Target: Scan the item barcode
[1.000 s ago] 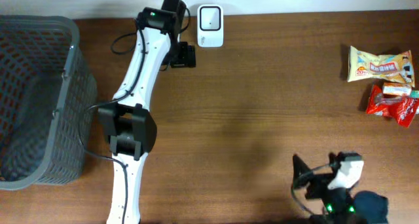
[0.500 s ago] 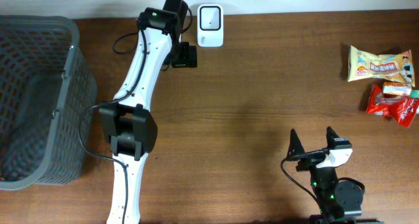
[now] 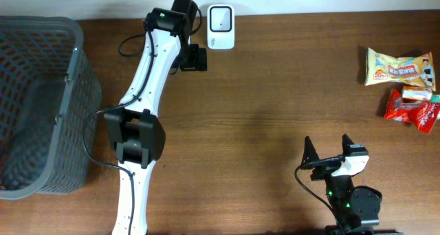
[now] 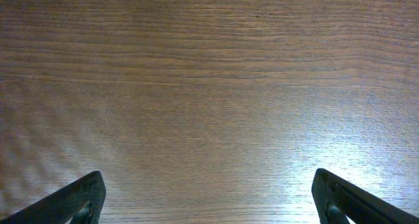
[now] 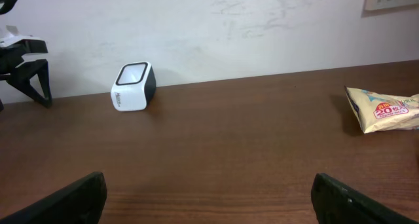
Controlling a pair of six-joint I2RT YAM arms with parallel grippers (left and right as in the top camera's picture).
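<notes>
Moved: the right claw (image 3: 327,147) had swung forward and down from the near table edge since a second back. The left claw (image 3: 193,58) hadn't budged.
Claws: both stood spread wide, with nothing between the fingers.
Room: bare table (image 3: 261,91) ran clear ahead of the right claw. The scanner (image 3: 221,18) sat far ahead and to its left, at the far edge, and just right of the left claw.
Items: the yellow packet (image 3: 400,67) lay ahead and well right of the right claw, near the table's right edge. The red packet (image 3: 412,111) lay just nearer, with a small gap between them.
Hidden: the red packet was cut by the frame. No barcode could be made out.
Basket: the grey mesh basket (image 3: 69,36) stood well left of the left claw, partly out of frame. Only its own mesh floor showed.
</notes>
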